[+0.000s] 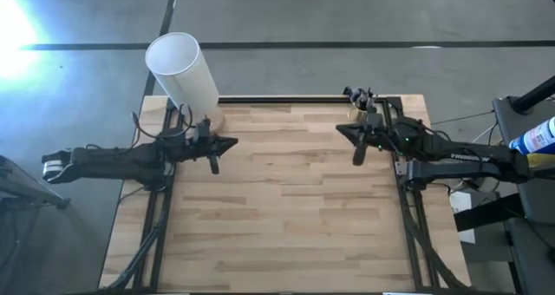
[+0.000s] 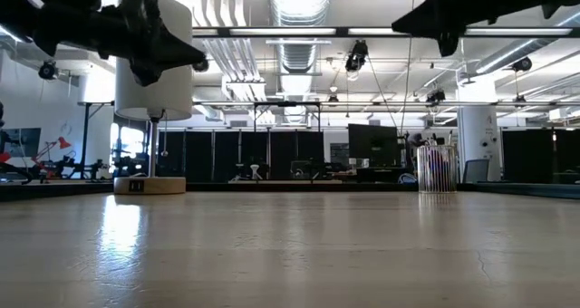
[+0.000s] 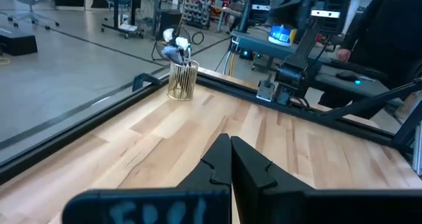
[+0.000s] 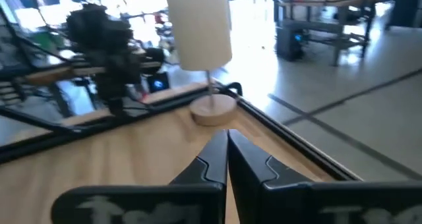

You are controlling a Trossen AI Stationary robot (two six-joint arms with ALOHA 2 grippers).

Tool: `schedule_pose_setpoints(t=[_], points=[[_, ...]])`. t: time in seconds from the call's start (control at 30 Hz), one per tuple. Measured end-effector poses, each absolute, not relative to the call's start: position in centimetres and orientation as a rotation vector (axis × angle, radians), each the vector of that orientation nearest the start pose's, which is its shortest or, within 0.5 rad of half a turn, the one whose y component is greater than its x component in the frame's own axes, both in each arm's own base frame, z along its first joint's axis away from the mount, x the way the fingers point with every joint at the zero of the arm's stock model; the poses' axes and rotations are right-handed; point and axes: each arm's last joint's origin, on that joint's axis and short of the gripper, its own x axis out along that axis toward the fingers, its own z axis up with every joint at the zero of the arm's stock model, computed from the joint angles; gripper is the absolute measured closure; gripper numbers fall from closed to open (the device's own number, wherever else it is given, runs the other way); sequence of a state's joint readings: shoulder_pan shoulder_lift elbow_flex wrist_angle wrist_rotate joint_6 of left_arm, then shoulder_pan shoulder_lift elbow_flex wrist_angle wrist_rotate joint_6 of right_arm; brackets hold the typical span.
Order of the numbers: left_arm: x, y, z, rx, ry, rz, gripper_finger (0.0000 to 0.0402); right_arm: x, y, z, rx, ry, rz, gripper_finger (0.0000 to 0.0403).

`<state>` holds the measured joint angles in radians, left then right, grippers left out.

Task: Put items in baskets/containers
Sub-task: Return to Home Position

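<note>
Brushes [image 3: 177,51] stand bunched in the cup [image 3: 182,80]; we judge them light, stiff, best pinched mid-shaft. Left gripper [image 3: 229,142] and right gripper [image 4: 226,136] hang over the table [image 1: 286,210], closed, empty.

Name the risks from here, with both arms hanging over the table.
1. The yellow cup stands in the far corner, close beside the right arm; a swing of that arm may knock it and spill the brushes.
2. The tall white cylinder stands on a small wooden base near the left end effector, which is shut like the right end effector; a bump might topple it.
</note>
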<state>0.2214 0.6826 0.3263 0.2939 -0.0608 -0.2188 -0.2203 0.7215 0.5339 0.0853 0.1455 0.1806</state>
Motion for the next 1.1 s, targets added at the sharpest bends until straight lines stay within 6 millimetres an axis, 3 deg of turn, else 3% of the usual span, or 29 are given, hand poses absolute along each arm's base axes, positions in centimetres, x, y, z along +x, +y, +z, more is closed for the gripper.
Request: schedule_pose_setpoints(t=[0.27,0.53,0.87,1.1], points=[[13.5,3.2,21.6,-0.239,-0.027,0.283,0.0402,13.9,-2.7,28.5,0.216,-0.032,-0.307,0.0394],[11.6,2.8,20.6,-0.233,-0.118,0.273,0.0402,11.1,-2.4,27.4,0.196,0.086,-0.382,0.0394],[10.1,2.5,19.4,-0.226,-0.181,0.28,0.0402,8.2,-1.8,28.0,0.099,-0.065,-0.338,0.0394],[9.1,2.5,19.0,-0.21,-0.164,0.341,0.0402,7.1,-1.7,25.2,0.085,-0.182,-0.332,0.0394]])
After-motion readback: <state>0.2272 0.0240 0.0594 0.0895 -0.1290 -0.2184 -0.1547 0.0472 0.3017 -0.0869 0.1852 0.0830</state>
